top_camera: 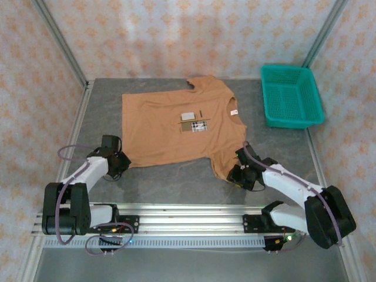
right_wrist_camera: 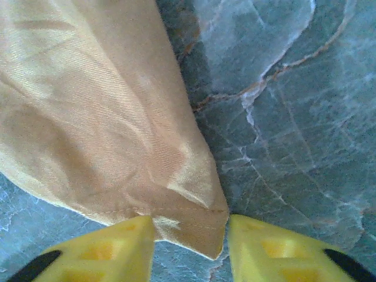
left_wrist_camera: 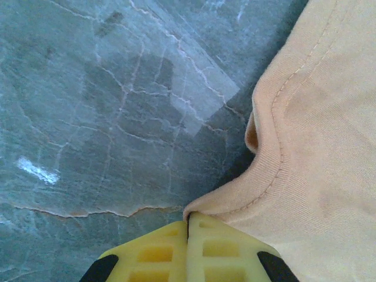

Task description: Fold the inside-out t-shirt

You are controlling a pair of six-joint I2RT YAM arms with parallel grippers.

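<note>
Left claw point(left_wrist_camera: 189, 222) clamps the shirt point(top_camera: 176, 126) at its lower-left corner; right claw point(right_wrist_camera: 189, 228), jaws parted, straddles the lower-right sleeve tip ungripped; shirt extends upward from both.

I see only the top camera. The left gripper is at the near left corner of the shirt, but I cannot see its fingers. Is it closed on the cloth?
Observer: Yes. The left wrist view shows the left gripper shut, the hem edge of the t-shirt pinched between its fingers.
Operator: And the other one?
Observer: The right gripper is open; a sleeve corner lies between its fingers, unclamped.
Operator: Is the cloth flat near the left gripper?
Observer: No, the hem bulges into a small raised fold there.
</note>
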